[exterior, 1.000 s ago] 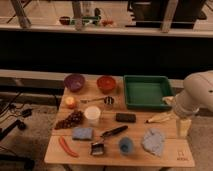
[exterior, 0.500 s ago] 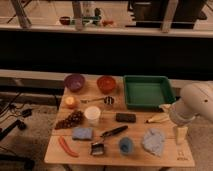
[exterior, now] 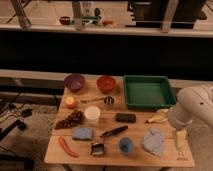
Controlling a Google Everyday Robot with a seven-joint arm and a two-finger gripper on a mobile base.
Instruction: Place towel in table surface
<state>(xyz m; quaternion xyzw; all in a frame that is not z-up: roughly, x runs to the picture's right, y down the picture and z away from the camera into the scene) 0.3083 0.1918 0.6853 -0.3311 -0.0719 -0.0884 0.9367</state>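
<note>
We see a wooden tabletop (exterior: pixel 110 159) filling the lower half of the frame, with a dark wall and a bright shelf behind it. The towel (exterior: pixel 153 141), a crumpled pale blue-grey cloth, lies on the tabletop in the lower right of the frame. The robot's white arm (exterior: pixel 195 102) enters from the right edge and bends downward. It ends in the yellowish tool (exterior: pixel 180 139), which points down over the right end of the tabletop, just to the right of the towel. The tool does not touch the towel, and it is set wide.

Along the back of the tabletop, from left to right, stand a purple bowl (exterior: pixel 74 81), a red bowl (exterior: pixel 106 83) and a green tray (exterior: pixel 148 91). In front of the bowls sit a small round orange fruit (exterior: pixel 70 102) and a metal measuring cup (exterior: pixel 107 100). The middle row holds a bunch of dark grapes (exterior: pixel 70 120), a white cup (exterior: pixel 92 114), a black block (exterior: pixel 125 117) and a banana (exterior: pixel 157 118), the banana just above the towel. Along the front edge lie a red chilli (exterior: pixel 66 146), a blue sponge (exterior: pixel 82 133), a black-handled brush (exterior: pixel 114 132) and a blue cup (exterior: pixel 126 145), the cup just left of the towel
</note>
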